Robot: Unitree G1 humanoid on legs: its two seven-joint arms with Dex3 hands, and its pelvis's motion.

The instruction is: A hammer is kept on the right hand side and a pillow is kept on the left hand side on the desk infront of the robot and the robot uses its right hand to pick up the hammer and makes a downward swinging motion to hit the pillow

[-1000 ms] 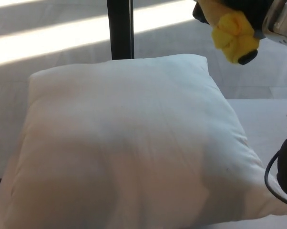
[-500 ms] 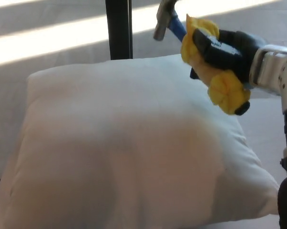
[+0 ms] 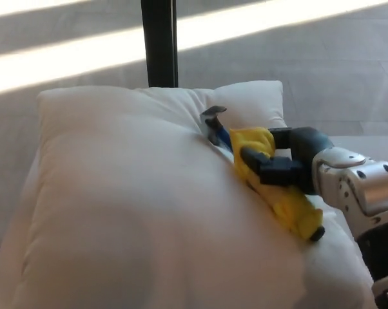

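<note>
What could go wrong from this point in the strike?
The hammer head is pressed into the pillow near its far right corner, so a further push might slide it off the edge. The right hand grips a bulky yellow wrap, and the handle might twist inside it.

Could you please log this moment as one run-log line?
phase: strike | right robot hand: shut on hammer | hammer head: pressed into pillow | left robot hand: not in view
</note>
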